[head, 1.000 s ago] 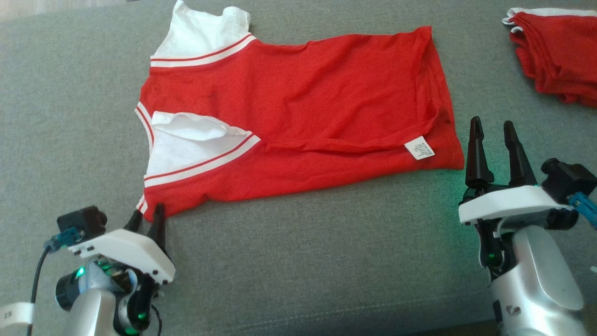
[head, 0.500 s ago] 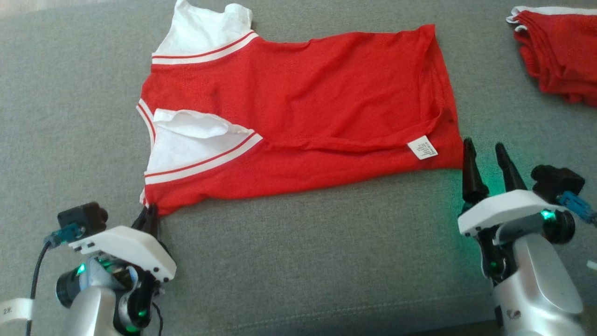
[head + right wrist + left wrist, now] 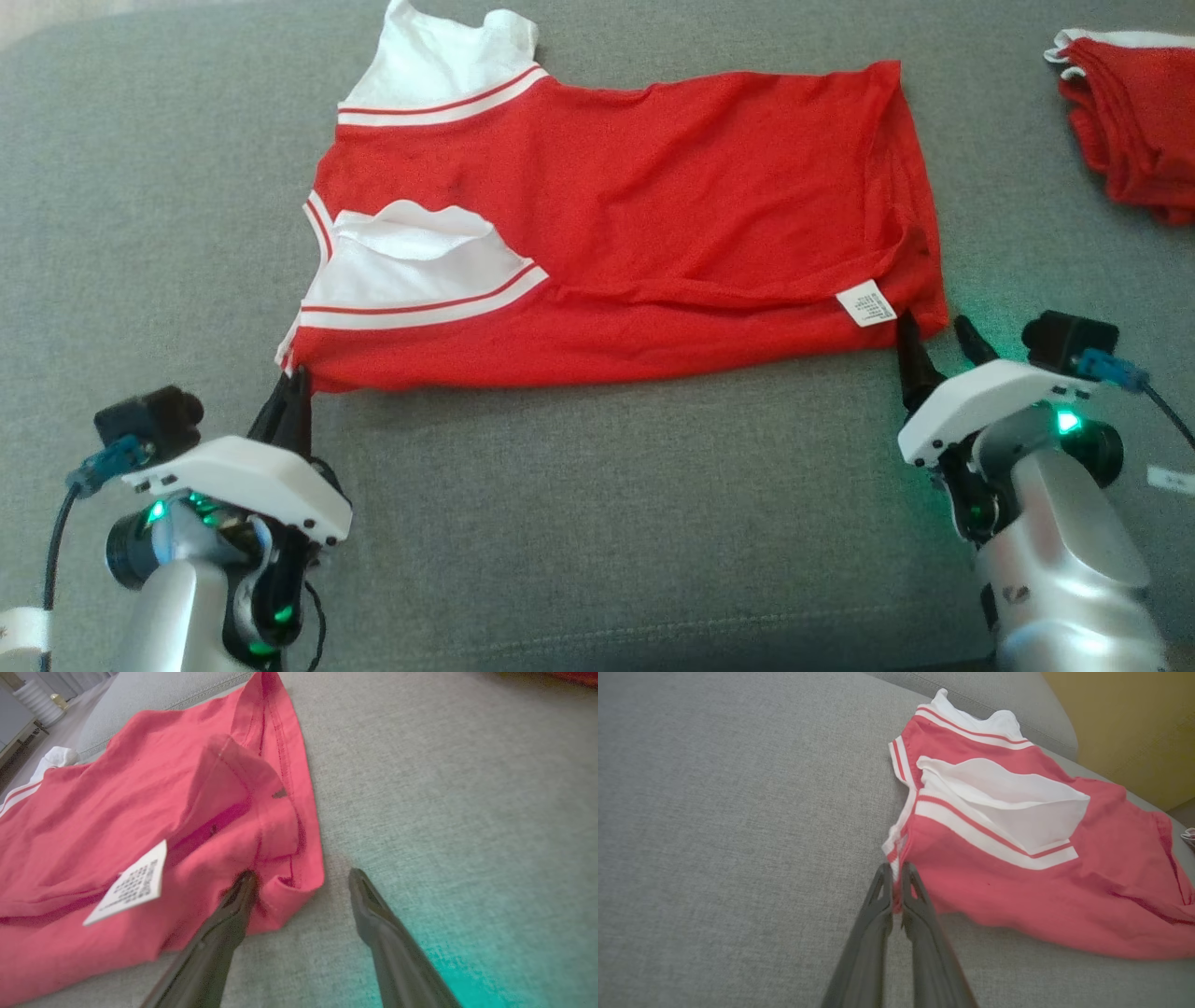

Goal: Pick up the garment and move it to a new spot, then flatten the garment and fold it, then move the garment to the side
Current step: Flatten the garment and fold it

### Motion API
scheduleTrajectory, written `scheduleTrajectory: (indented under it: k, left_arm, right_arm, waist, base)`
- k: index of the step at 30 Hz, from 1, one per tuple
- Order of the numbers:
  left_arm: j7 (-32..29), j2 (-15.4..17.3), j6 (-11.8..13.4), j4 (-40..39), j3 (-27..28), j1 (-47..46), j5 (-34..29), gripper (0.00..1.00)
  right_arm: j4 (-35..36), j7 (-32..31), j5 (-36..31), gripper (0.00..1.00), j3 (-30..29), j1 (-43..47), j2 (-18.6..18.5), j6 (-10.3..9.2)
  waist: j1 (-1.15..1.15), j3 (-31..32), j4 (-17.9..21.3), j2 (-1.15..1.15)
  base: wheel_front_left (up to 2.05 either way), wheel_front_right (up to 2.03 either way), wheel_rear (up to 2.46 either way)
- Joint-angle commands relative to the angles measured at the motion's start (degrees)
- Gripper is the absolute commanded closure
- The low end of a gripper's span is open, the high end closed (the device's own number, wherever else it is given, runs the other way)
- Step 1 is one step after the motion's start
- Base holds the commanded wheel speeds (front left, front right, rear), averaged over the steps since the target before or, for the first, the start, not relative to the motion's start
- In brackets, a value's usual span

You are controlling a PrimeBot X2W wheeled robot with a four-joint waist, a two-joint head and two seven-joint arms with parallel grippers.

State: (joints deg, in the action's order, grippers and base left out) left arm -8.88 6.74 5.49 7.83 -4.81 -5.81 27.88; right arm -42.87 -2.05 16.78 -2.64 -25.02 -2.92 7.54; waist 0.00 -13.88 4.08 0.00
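The red garment lies spread across the grey sofa cushion, collar end toward the robot's left and hem toward its right. It is folded lengthwise, so one white sleeve with red stripes rests on top of the red body and the other sticks out at the far edge. The left end effector sits at the garment's near left corner. In the left wrist view its two dark fingers are pressed together, with a sliver of red cloth and striped trim pinched between their tips. The right end effector is at the near hem corner with its fingers spread wide. In the right wrist view one finger lies over the red fabric just beside the corner, the other rests over bare cushion, and the corner sits between them ungripped. A white care label lies turned out on the cloth near that corner. A second pile of red and white fabric rests well apart at the cushion's far right.
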Motion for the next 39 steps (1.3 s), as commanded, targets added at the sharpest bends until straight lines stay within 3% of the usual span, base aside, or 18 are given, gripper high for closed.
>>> scheduleTrajectory:
  k: [1, 3, 5, 6, 7, 13, 24, 28, 29, 31, 33, 34, 35, 36, 39]
  left_arm:
    - [0.61, 0.77, -0.08, -2.05, 1.84, -0.21, 0.23, 1.00]
    - [0.97, 0.65, -0.18, -2.11, 1.68, -0.11, 0.31, 1.00]
    - [1.35, 0.62, -0.33, -2.17, 1.53, -0.01, 0.34, 1.00]
    - [1.52, 0.63, -0.40, -2.29, 1.48, 0.09, 0.36, 1.00]
    - [1.71, 0.67, -0.45, -2.50, 1.45, 0.24, 0.35, 1.00]
    - [2.32, 1.11, -0.20, -5.68, 1.81, 2.51, 0.49, 1.00]
    - [-1.68, 2.65, 1.97, -20.61, 3.03, 18.51, 1.83, 1.00]
    - [-2.99, 2.00, 2.84, -21.97, 2.69, 22.21, 2.52, 1.00]
    - [-3.16, 1.79, 3.02, -21.76, 2.62, 22.90, 2.72, 1.00]
    - [-3.22, 1.32, 3.29, -20.70, 2.54, 23.59, 3.17, 1.00]
    - [-2.97, 1.13, 3.44, -19.30, 2.59, 23.69, 3.29, 1.00]
    - [-2.83, 1.16, 3.42, -18.77, 2.62, 23.62, 3.30, 0.95]
    - [-2.57, 1.27, 3.32, -18.53, 2.71, 23.50, 3.27, 0.44]
    - [-2.38, 1.58, 3.18, -18.54, 2.83, 23.33, 3.15, 0.00]
    - [-2.14, 3.36, 2.84, -19.60, 3.67, 22.21, 2.38, 0.00]
  right_arm:
    - [-0.04, -1.30, 0.40, 0.19, 2.10, -0.82, 0.04, -0.05]
    - [-1.08, -2.71, 0.67, 0.54, 2.98, -1.24, 0.04, -0.05]
    - [-1.45, -3.49, 1.04, 0.68, 3.61, -1.37, 0.04, -0.05]
    - [-1.42, -3.66, 1.22, 0.80, 3.72, -1.29, 0.04, -0.05]
    - [-1.20, -3.66, 1.33, 1.00, 3.72, -1.12, 0.04, -0.05]
    - [3.45, -3.71, 1.62, 1.00, 3.48, 2.50, -0.46, -0.05]
    - [27.33, -12.67, 7.75, 1.00, 3.40, 20.97, -3.60, -0.05]
    - [31.57, -14.88, 8.17, 1.00, 1.97, 24.95, -3.30, -0.05]
    - [32.46, -15.25, 7.94, 0.97, 1.43, 25.82, -3.07, -0.05]
    - [33.54, -15.47, 7.35, 0.53, 0.44, 26.92, -2.44, -0.05]
    - [34.06, -15.64, 6.73, 0.01, 0.15, 27.41, -1.85, -0.05]
    - [34.33, -15.61, 6.29, 0.00, -0.08, 27.51, -1.58, -0.05]
    - [34.66, -15.51, 5.94, 0.00, -0.29, 27.61, -1.35, -0.05]
    - [35.02, -15.42, 5.65, 0.00, -0.53, 27.76, -1.16, -0.05]
    - [36.33, -14.53, 4.39, 0.00, -1.50, 28.15, -0.81, -0.05]
  waist:
    - [0.00, 0.29, -0.19, 0.00]
    - [0.00, 0.64, -0.41, 0.00]
    - [0.00, 1.12, -0.54, 0.00]
    - [0.00, 1.41, -0.57, 0.00]
    - [0.00, 1.70, -0.58, 0.00]
    - [0.00, 4.09, -0.34, 0.00]
    - [0.00, 7.31, 1.18, 0.00]
    - [0.00, 7.46, 1.56, 0.00]
    - [0.00, 7.50, 1.67, 0.00]
    - [0.00, 7.54, 1.89, 0.00]
    - [0.00, 7.52, 2.26, 0.00]
    - [0.00, 7.50, 2.48, 0.00]
    - [0.00, 7.48, 2.74, 0.00]
    - [0.00, 7.44, 2.95, 0.00]
    - [0.00, 7.20, 3.66, 0.00]
  base:
    - [0.00, 0.00, 0.00]
    - [0.00, 0.00, 0.00]
    - [0.00, 0.00, 0.00]
    - [0.00, 0.00, 0.00]
    - [0.00, 0.00, 0.00]
    - [0.00, 0.00, 0.00]
    - [0.00, 0.00, 0.00]
    - [0.00, 0.00, 0.00]
    - [0.00, 0.00, 0.00]
    - [0.00, 0.00, 0.00]
    - [0.00, 0.00, 0.00]
    - [0.00, 0.00, 0.00]
    - [0.00, 0.00, 0.00]
    - [0.00, 0.00, 0.00]
    - [0.00, 0.00, 0.00]
